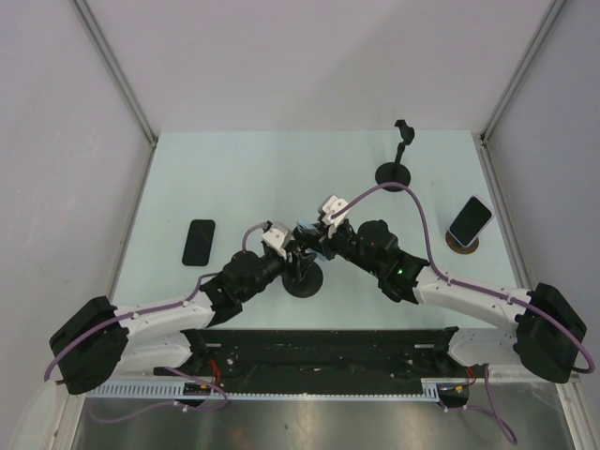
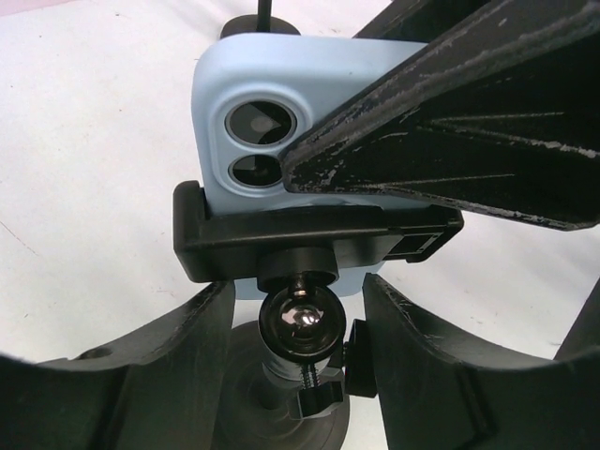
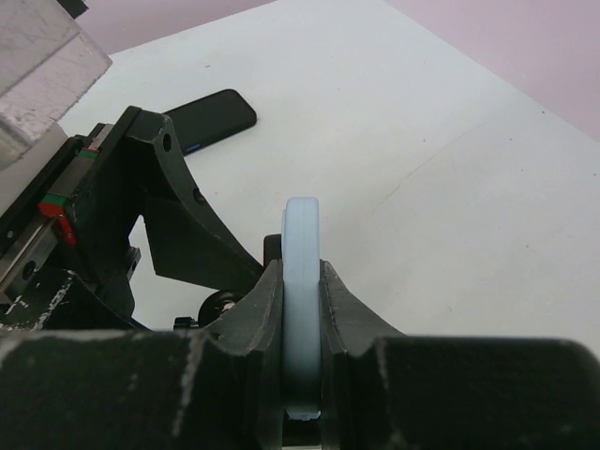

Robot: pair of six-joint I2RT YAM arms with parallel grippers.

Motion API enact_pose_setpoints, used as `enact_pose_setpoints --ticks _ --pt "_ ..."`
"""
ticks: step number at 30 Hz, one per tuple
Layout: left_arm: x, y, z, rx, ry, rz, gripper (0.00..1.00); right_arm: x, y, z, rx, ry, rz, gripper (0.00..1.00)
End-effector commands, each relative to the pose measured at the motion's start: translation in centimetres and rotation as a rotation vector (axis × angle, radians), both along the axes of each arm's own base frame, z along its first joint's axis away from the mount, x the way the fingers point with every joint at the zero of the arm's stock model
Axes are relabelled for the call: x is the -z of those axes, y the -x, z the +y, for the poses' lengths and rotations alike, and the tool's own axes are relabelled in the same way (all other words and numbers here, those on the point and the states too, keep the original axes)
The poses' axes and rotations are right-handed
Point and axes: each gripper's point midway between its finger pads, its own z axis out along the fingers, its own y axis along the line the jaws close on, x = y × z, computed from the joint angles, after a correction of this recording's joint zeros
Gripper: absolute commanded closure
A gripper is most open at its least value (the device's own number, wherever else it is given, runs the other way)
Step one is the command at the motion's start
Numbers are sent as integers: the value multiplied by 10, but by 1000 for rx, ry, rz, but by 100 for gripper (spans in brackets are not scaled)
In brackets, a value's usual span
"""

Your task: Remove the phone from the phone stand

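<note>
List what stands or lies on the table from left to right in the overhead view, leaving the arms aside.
black phone lying flat → phone stand holding the blue phone → empty stand → pale phone on a round brown pad

What else sits on your worktop (image 1: 244,178)

Toward the left edge you have a black phone (image 1: 199,242) lying flat, screen dark. Near the far right corner stands an empty stand (image 1: 393,174), a round black base with a thin upright arm. Close to the right edge, a second phone (image 1: 470,219) with a pale rim leans on a round brown base (image 1: 462,245), well apart from the other two.
</note>
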Motion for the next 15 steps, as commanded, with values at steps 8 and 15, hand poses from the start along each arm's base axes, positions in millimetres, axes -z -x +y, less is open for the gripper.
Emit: enact_pose_setpoints --ticks 8,15 --pt "16 -8 -1 -19 -81 21 69 8 17 8 -62 17 30 100" --pt "24 -2 0 -2 -88 36 100 1 8 5 -13 3 -3 76"
